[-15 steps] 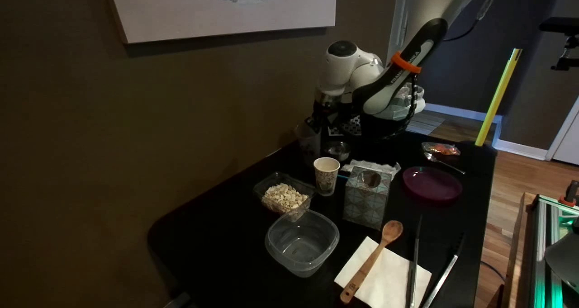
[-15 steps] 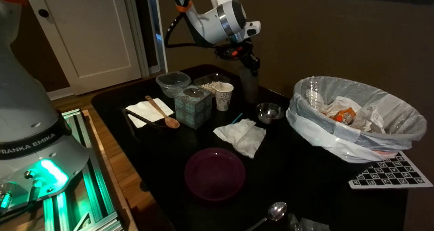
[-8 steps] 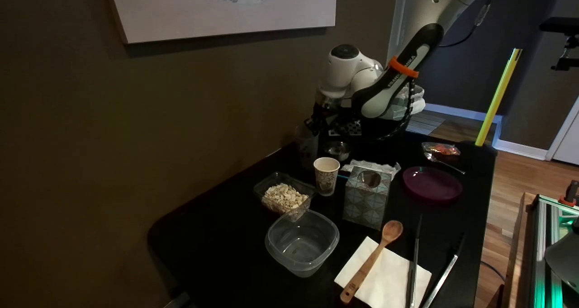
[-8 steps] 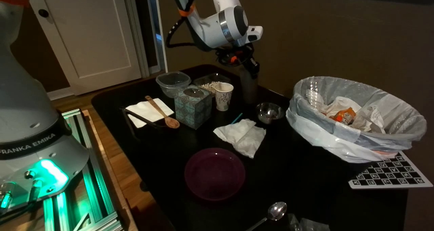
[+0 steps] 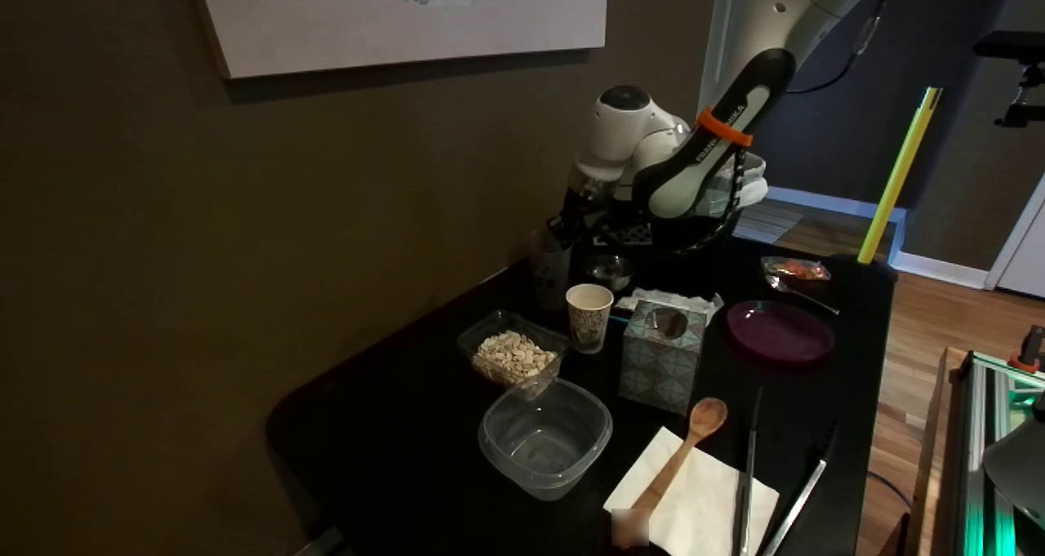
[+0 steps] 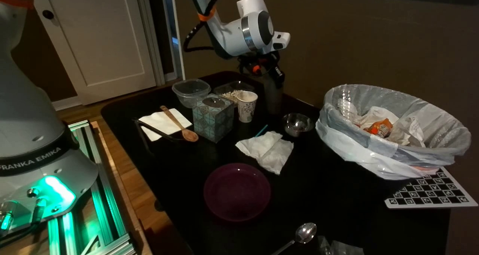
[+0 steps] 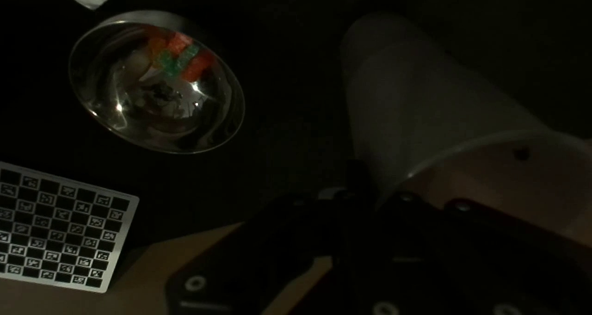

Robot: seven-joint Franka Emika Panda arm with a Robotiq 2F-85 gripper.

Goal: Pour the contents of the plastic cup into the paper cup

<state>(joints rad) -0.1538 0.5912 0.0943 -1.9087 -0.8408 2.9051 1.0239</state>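
Note:
The plastic cup, a dim greyish see-through tumbler, shows in both exterior views [image 5: 549, 272] [image 6: 274, 97], behind the paper cup near the wall. In the wrist view the plastic cup [image 7: 416, 97] is large at the right, with its rim towards the camera. Its inside looks dull brownish with a dark spot; its contents are unclear. My gripper [image 5: 562, 231] [image 6: 278, 78] is shut on the cup's rim; its fingers [image 7: 365, 181] pinch the wall. Whether the cup's base touches the table is unclear. The white patterned paper cup [image 5: 589, 319] [image 6: 247, 107] stands upright nearby.
A shiny bowl with colourful candies [image 7: 157, 88] stands close to the plastic cup. A tissue box [image 6: 213, 118], a tub of pale pieces [image 5: 514, 356] and a clear tub [image 5: 544, 438] surround the paper cup. A lined bin [image 6: 393, 150] stands alongside.
The arm and gripper have come down a little, with the plastic cup shifting slightly lower. The paper cup and other objects have not moved.

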